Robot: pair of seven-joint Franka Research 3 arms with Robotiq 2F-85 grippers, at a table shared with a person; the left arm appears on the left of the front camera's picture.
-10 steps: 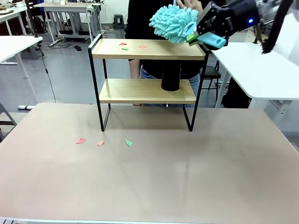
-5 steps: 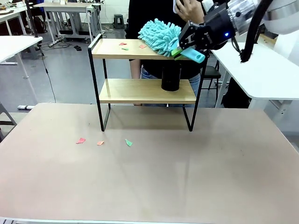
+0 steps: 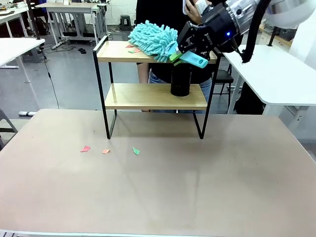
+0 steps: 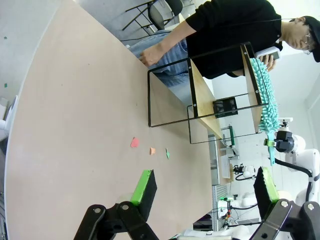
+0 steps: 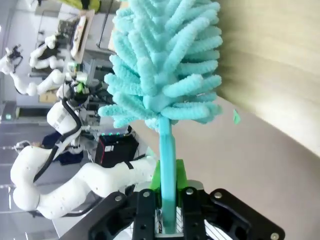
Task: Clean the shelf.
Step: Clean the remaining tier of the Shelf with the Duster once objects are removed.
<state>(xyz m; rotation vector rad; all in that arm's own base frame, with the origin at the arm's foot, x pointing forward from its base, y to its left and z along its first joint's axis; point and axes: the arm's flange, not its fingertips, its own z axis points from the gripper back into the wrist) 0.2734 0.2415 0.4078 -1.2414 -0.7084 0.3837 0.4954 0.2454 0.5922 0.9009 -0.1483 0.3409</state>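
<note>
Fluffy duster (image 3: 148,39) on top of the shelf (image 3: 153,96).
The right pincer (image 3: 180,53) is clenched on the duster's smooth blue handle. It is tipped so the soft, shaggy head lies on the top wooden board, touching the paper bits (image 3: 131,48), likely to sweep them off. The shelf stands at the far side of the bench (image 3: 197,187) on thin black metal legs. The left pincer (image 4: 204,189) is released and grasps nothing.

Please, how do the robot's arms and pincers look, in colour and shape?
The right arm is a rounded white shell with a silver ring before the wrist, a black cable looping beside it, and a small blue light. The right pincer and left pincer are black, two-fingered, with green pads.
</note>
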